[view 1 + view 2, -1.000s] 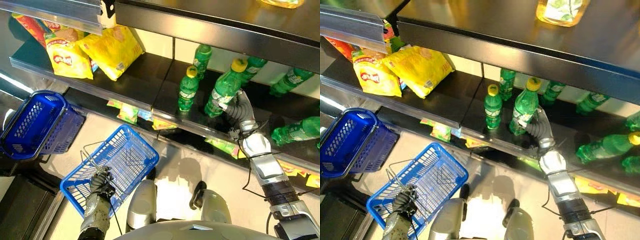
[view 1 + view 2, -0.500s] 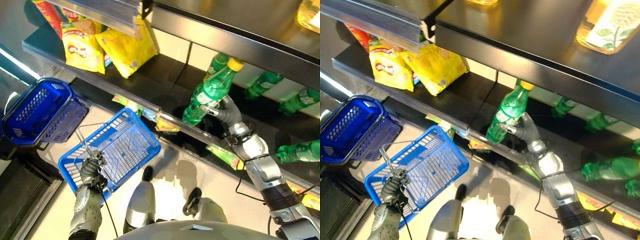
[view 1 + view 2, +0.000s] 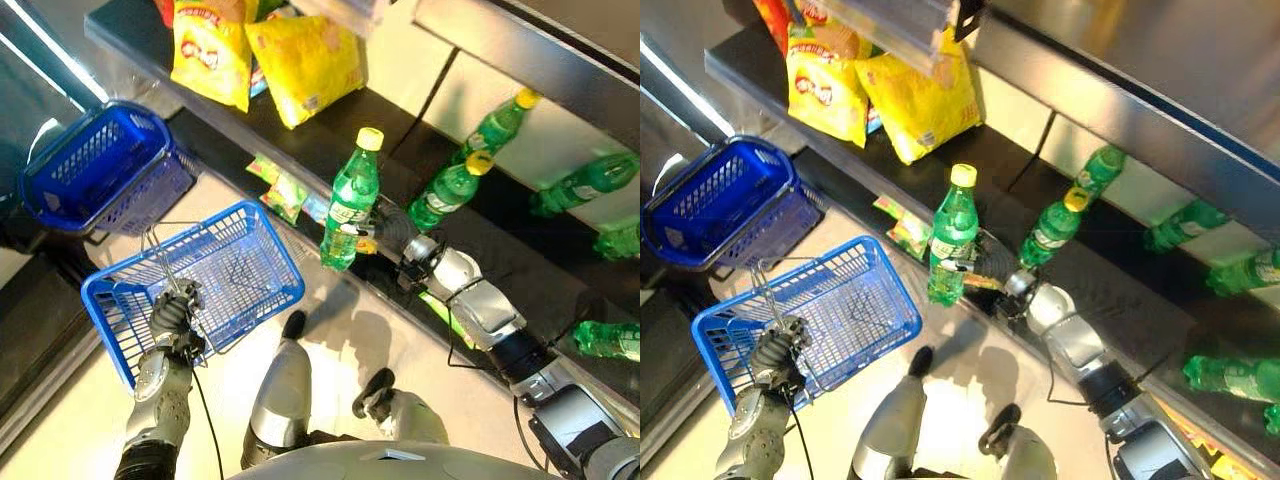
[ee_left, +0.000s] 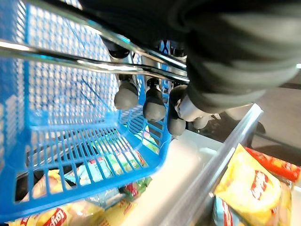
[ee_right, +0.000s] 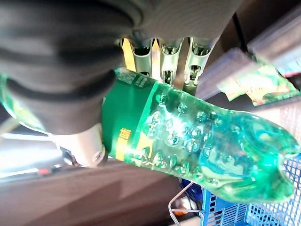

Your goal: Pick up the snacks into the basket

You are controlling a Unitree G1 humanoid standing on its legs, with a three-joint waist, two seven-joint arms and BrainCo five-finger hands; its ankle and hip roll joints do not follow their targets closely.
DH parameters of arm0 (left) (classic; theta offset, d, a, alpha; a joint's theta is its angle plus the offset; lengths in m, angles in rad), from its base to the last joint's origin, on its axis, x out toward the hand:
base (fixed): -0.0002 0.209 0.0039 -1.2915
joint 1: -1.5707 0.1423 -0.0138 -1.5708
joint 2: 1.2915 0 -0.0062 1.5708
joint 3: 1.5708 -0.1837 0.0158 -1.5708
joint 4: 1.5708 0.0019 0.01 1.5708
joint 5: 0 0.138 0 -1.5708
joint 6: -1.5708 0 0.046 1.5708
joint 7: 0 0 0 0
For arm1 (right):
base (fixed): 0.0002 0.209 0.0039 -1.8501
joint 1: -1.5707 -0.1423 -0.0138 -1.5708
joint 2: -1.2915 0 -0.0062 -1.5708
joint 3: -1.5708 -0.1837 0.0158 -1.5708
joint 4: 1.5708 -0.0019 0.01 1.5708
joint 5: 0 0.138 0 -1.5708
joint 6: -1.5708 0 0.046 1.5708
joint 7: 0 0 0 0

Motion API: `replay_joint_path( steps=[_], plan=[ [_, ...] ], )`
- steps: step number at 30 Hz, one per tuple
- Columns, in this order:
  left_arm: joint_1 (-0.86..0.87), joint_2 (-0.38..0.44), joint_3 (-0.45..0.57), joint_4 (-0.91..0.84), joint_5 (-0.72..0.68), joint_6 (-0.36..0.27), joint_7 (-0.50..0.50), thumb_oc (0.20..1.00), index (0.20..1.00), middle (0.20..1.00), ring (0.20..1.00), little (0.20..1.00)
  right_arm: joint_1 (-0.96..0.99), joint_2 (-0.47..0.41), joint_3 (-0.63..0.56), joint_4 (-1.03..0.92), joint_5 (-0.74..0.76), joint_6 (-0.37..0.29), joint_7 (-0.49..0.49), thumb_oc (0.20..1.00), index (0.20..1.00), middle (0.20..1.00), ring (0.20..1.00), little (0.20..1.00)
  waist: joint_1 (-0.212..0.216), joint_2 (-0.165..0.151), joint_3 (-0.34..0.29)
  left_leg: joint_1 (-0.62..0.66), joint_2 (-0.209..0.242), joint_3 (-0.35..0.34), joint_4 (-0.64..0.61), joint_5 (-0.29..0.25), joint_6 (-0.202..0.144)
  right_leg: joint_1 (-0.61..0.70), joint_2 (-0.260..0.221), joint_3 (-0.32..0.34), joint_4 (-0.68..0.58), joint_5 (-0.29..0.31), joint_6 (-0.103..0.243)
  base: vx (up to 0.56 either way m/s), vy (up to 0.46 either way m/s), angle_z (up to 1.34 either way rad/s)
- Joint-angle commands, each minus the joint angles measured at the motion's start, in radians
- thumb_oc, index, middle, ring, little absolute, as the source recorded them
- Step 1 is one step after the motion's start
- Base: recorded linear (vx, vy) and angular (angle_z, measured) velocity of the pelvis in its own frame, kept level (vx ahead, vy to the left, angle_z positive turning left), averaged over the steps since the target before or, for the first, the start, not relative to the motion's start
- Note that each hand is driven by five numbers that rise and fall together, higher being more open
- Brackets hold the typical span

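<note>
So the robot's right hand (image 3: 392,228) has its fingers curled round the middle of a green bottle (image 3: 347,203) with a yellow cap, and the right wrist view shows the same thing up close: fingers wrapped over the label, thumb on the other side. The bottle is held nearly upright and clear of the shelf edge (image 3: 300,195), out over the floor and just beside the blue basket (image 3: 250,275). Gripping it at the waist makes sense, since that keeps it from tipping while it travels.

The left hand (image 3: 172,312) is closed round the basket's wire handle (image 3: 165,262), and the left wrist view has the dark fingertips hooked under that handle. The basket hangs low and in front of the robot, mouth up, probably so the other arm only has a short reach to drop stuff in. It looks empty inside as far as the mesh shows.

More green bottles (image 3: 450,190) are standing on the dark shelf behind, and the yellow snack bags (image 3: 300,60) sit on the shelf to the left, untouched. A second blue basket (image 3: 100,170) is parked on the floor further left.

Funny thing is the task says snacks, and what's in hand is a drink. Next step, by the look of it, is swinging the bottle over the basket's open top and lowering it in.
</note>
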Motion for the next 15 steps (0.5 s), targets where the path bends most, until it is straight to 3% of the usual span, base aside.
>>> replay_joint_path(
  steps=[1, 10, 11, 13, 15],
  plan=[
    [-0.018, 0.096, 0.001, -0.162, 0.025, -0.066, -0.008, 0.2, 0.2, 0.2, 0.2, 0.2, -0.126, 0.066, 0.028, -0.067, 0.068, -0.079, -0.002, 0.2, 0.2, 0.2, 0.2, 0.2, 0.025, 0.001, -0.021, -0.052, -0.002, 0.008, 0.037, 0.018, 0.029, 0.0, -0.065, 0.002, 0.044, 0.096, 0.045, -0.04, -0.015, 0.19],
    [-0.056, 0.116, -0.038, -0.212, 0.011, -0.056, 0.01, 0.2, 0.2, 0.2, 0.2, 0.2, -0.19, 0.187, 0.111, 0.084, 0.079, -0.067, -0.033, 0.2, 0.2, 0.2, 0.2, 0.2, 0.061, 0.002, 0.001, -0.097, 0.001, -0.026, 0.058, 0.024, 0.026, -0.022, -0.056, -0.031, 0.076, 0.079, 0.037, -0.04, -0.025, 0.19],
    [-0.093, 0.115, -0.065, -0.214, 0.013, -0.059, 0.024, 0.2, 0.2, 0.2, 0.2, 0.2, -0.198, 0.252, 0.143, 0.176, 0.085, -0.06, -0.05, 0.2, 0.2, 0.2, 0.2, 0.2, 0.073, 0.009, 0.011, -0.112, -0.005, -0.043, 0.069, 0.026, 0.026, -0.024, -0.056, -0.042, 0.09, 0.068, 0.032, -0.04, -0.034, 0.09],
    [-0.116, 0.111, -0.078, -0.214, 0.012, -0.062, 0.034, 0.2, 0.2, 0.2, 0.2, 0.2, -0.206, 0.277, 0.157, 0.215, 0.071, -0.061, -0.06, 0.2, 0.2, 0.2, 0.2, 0.2, 0.076, 0.016, 0.019, -0.121, -0.008, -0.051, 0.079, 0.026, 0.024, -0.024, -0.058, -0.051, 0.102, 0.059, 0.028, -0.01, -0.06, 0.09],
    [-0.124, 0.109, -0.084, -0.218, 0.008, -0.062, 0.035, 0.2, 0.2, 0.2, 0.2, 0.2, -0.202, 0.296, 0.165, 0.236, 0.073, -0.06, -0.062, 0.2, 0.2, 0.2, 0.2, 0.2, 0.077, 0.015, 0.023, -0.116, -0.006, -0.051, 0.094, -0.004, 0.019, -0.018, -0.057, -0.043, 0.119, 0.031, 0.038, 0.04, -0.06, 0.27]
  ],
)
